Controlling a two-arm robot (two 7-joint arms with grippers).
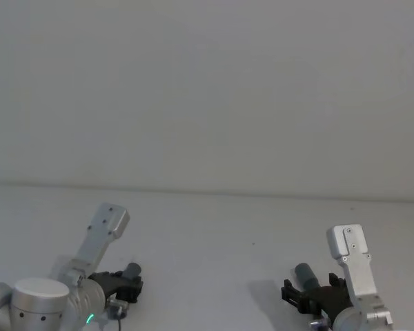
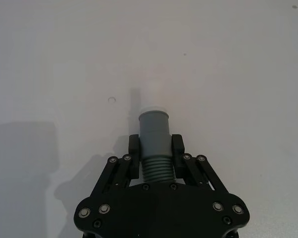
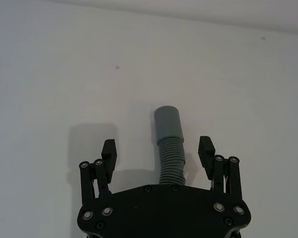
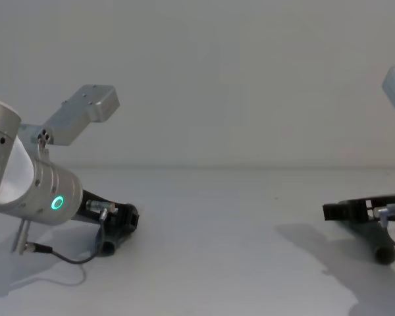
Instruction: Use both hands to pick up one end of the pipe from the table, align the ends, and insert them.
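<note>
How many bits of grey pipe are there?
2. The short white-tipped piece is clamped in the left hand; the longer piece sits inside the open right hand, not gripped. None seems hidden.

The left gripper (image 2: 155, 148) is clamped on the short pipe piece (image 2: 154, 130), its black pads (image 2: 133, 148) pressing from both sides just where the ribbed section (image 2: 156, 171) meets the smooth grey collar. The ribbed part runs back between the finger links toward the gripper's body, and the collar sticks out ahead of the fingertips, ending in the narrow white tip (image 2: 154, 109). Beneath lies the pale table (image 2: 228, 99), with the gripper's shadow spread off to one side. Ahead of the tip, a faint ring mark (image 2: 111, 100) and a dark speck (image 2: 185, 54) dot the surface.
</note>
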